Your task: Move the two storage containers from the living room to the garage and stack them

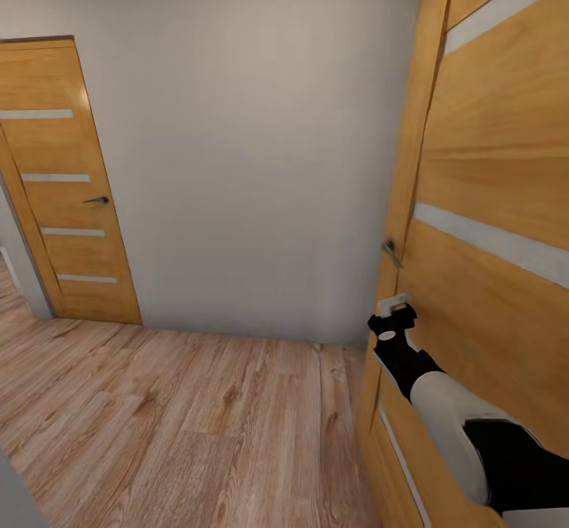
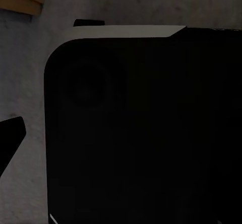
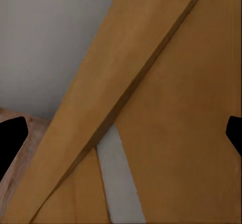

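The right gripper [image 1: 393,307], fingers spread, sits against a wooden door [image 1: 490,196] under its handle [image 1: 390,252]; the left gripper's state is unclear behind a dark body [image 2: 141,133]; the red-orange bins are out of sight

Light wood-plank floor [image 1: 158,417] across the lower part of the head view, from 6 round to 9 o'clock, planks running toward a plain pale grey wall [image 1: 253,156] at 12 o'clock. Closed wooden door [image 1: 67,188] at 9 o'clock, set in that wall, with four pale horizontal strips and a dark lever handle [image 1: 97,200]. Second wooden door [image 1: 490,156] very close at 3 o'clock, same pale strips, seen at a steep angle, metal handle [image 1: 391,253] on its far edge. Same near door [image 3: 176,108] in the right wrist view, one pale strip [image 3: 118,183] visible.
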Motion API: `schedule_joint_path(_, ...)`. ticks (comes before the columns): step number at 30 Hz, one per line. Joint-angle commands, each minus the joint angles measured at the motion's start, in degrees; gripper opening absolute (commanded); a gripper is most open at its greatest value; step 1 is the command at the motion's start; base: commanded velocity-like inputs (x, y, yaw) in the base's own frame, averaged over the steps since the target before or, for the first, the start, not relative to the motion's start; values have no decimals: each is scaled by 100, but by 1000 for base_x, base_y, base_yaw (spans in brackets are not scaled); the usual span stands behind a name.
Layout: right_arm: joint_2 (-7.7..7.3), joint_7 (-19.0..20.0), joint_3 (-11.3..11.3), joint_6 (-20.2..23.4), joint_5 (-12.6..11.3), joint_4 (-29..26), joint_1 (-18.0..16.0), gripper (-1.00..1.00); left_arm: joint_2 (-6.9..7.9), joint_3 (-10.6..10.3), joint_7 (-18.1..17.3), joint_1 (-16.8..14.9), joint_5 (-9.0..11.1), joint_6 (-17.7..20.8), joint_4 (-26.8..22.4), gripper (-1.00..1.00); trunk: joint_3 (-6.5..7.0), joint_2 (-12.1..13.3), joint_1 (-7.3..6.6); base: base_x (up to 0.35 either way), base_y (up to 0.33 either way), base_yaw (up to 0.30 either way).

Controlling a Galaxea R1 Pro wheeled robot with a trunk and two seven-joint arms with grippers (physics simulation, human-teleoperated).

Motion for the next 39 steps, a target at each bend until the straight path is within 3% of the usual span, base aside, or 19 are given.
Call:
schedule_joint_path(1, -143, -57, -40, 78, 111, 9, -49, 100, -1, 5, 0, 1, 27, -13, -3, 100, -5, -4, 0, 0, 0, 0)
schedule_joint_path(15, -842, -58, -40, 87, 110, 28, -104, 100, -1, 5, 0, 1, 27, -13, -3, 100, -5, -4, 0, 0, 0, 0)
schedule_joint_path(28, -967, -58, -40, 79, 110, 28, -105, 100, -1, 5, 0, 1, 27, -13, -3, 100, -5, -4, 0, 0, 0, 0)
schedule_joint_path(36, -853, -55, -47, 71, 109, 32, -105, 100, -1, 5, 0, 1, 27, -13, -3, 100, -5, -4, 0, 0, 0, 0)
schedule_joint_path(39, -433, -48, -44, 44, 109, 104, -105, 100, -1, 5, 0, 1, 27, -13, -3, 100, -5, -4, 0, 0, 0, 0)
